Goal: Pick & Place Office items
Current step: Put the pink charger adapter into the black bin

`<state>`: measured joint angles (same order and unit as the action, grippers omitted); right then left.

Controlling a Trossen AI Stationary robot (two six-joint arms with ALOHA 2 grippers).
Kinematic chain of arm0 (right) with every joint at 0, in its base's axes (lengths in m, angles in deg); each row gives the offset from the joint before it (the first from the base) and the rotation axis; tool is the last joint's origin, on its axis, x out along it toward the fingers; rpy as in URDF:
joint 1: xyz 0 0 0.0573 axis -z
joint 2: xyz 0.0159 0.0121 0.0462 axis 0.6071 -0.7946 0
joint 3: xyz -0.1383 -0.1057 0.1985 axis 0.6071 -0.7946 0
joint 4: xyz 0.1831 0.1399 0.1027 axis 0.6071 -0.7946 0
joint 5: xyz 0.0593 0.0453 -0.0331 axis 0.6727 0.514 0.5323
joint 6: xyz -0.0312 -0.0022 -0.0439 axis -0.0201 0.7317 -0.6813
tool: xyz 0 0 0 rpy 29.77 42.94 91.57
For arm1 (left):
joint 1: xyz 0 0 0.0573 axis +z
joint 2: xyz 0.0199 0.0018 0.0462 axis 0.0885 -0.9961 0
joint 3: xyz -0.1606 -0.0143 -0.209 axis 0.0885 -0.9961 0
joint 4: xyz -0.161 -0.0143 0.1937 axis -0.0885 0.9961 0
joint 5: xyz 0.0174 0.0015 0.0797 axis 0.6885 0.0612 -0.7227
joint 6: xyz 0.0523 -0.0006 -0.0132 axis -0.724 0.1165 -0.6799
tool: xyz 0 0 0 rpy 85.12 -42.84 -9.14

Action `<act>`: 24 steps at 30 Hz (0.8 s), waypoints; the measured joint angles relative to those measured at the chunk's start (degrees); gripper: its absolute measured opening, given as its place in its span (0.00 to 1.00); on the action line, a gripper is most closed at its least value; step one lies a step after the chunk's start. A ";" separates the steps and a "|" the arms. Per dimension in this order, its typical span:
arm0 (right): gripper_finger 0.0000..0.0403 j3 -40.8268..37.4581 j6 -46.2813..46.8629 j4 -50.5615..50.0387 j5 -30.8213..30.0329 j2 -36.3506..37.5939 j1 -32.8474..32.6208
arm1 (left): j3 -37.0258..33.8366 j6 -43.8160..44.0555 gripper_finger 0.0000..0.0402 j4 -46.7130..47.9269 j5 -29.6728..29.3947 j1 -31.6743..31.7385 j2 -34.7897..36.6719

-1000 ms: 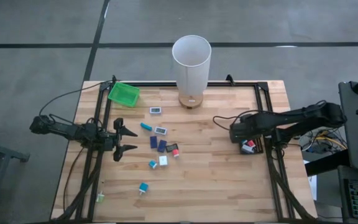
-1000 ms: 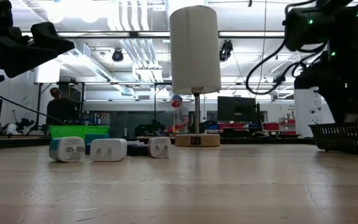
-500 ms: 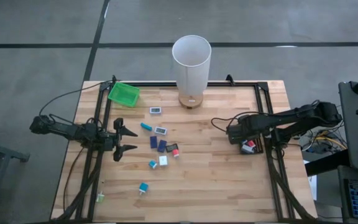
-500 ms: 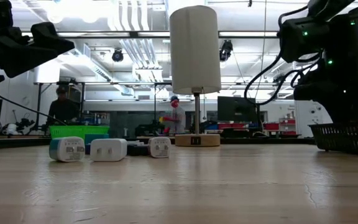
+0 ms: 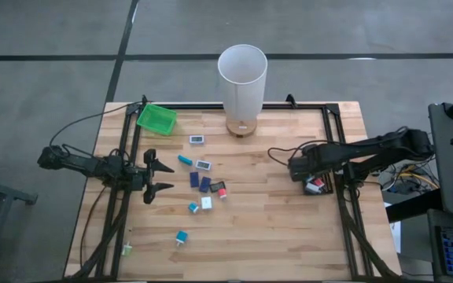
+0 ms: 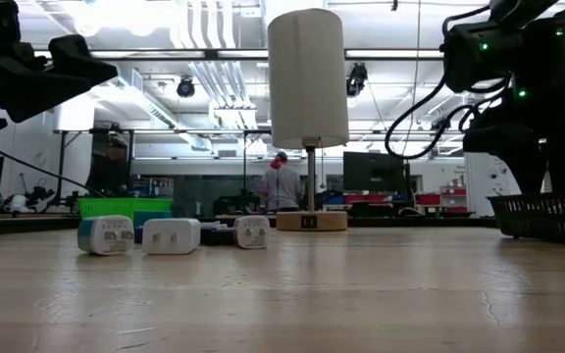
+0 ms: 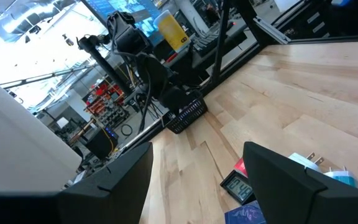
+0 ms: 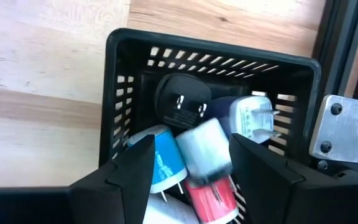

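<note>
The office items [image 5: 203,184] lie scattered on the wood in the middle of the table. They are dark blue rectangles, teal bits, white blocks and one with red. Three white plug blocks [image 6: 170,235] show in the low view. More pieces sit in the black basket [image 8: 135,81] at the table's right. My right gripper [image 8: 191,142] hangs open over that basket [image 5: 314,186]. A blurred white-grey piece [image 8: 204,152] shows between its fingers, above a teal one and a red one. My left gripper [image 5: 166,178] waits open at the table's left, pointing toward the items.
A tall white cylinder [image 5: 242,79] on a wooden base stands at the far middle. A green tray [image 5: 156,118] sits at the far left corner. A teal piece [image 5: 181,237] and a small green bit [image 5: 126,250] lie near the front left. Bare wood lies between the items and the basket.
My right arm has shifted slightly toward the table's left while staying over the black basket. The left arm and the scattered items have kept still.
</note>
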<state>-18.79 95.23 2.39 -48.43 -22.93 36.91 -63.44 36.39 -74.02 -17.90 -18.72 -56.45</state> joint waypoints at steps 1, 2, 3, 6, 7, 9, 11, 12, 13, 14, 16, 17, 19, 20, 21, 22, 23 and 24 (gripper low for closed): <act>0.51 0.27 0.03 -0.27 0.00 0.43 0.00 | 0.00 0.02 0.64 -0.02 0.02 0.01 -0.02; 0.51 0.64 0.15 -0.60 -0.02 0.92 0.00 | 0.00 0.00 0.64 0.00 0.00 0.01 0.00; 0.51 1.02 0.35 -1.02 -0.02 1.55 0.00 | 0.00 0.00 0.64 0.00 0.01 0.00 0.00; 0.51 2.42 0.68 -2.06 -0.07 3.37 0.00 | 0.00 0.00 0.64 0.00 0.00 0.01 0.00; 0.51 2.91 0.67 -2.13 -0.10 4.01 0.00 | 0.00 0.00 0.64 0.00 0.01 0.00 0.00; 0.51 3.85 0.65 -2.05 -0.30 5.41 0.00 | 0.00 0.01 0.64 -0.01 0.01 0.00 0.00; 0.51 4.61 0.02 -1.75 -1.41 6.74 -0.02 | 0.00 0.00 0.64 0.00 0.00 0.01 0.00; 0.51 4.99 -0.69 -0.89 -2.27 7.28 -0.02 | 0.00 0.02 0.64 0.00 0.02 0.01 0.00; 0.51 5.30 -1.63 0.18 -3.19 7.74 -0.02 | 0.00 0.00 0.64 -0.02 0.00 0.01 0.00; 0.51 5.51 -2.99 1.38 -4.14 8.09 -0.02 | 0.00 0.01 0.64 0.00 0.01 0.00 0.00; 0.51 5.94 -6.78 4.36 -6.41 8.32 -0.02 | 0.00 0.00 0.64 0.00 0.00 0.01 0.00; 0.51 6.18 -9.04 6.10 -7.85 8.32 -0.02 | 0.00 0.00 0.64 0.00 0.02 -0.01 0.00; 0.51 6.41 -14.39 10.36 -10.91 7.92 -0.02 | 0.00 0.00 0.64 0.00 0.01 0.01 0.00; 0.51 6.41 -17.41 13.23 -12.32 7.79 -0.02 | 0.00 0.00 0.64 -0.01 0.02 0.00 0.00; 0.51 6.33 -20.26 16.32 -13.59 7.50 -0.02 | 0.00 0.01 0.64 -0.01 0.00 0.00 0.00; 0.51 6.17 -23.13 19.55 -14.71 7.06 -0.02 | 0.00 0.02 0.64 0.00 0.00 0.01 0.00; 0.51 6.07 -25.61 22.50 -15.26 6.72 -0.02 | 0.00 0.00 0.64 -0.02 0.02 -0.01 -0.02; 0.51 5.90 -27.51 25.16 -15.44 6.25 -0.02 | 0.00 0.02 0.64 0.00 0.00 0.01 -0.02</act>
<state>-12.89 67.72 27.56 -63.87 -16.68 36.89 -63.44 36.41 -74.02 -17.90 -18.71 -56.47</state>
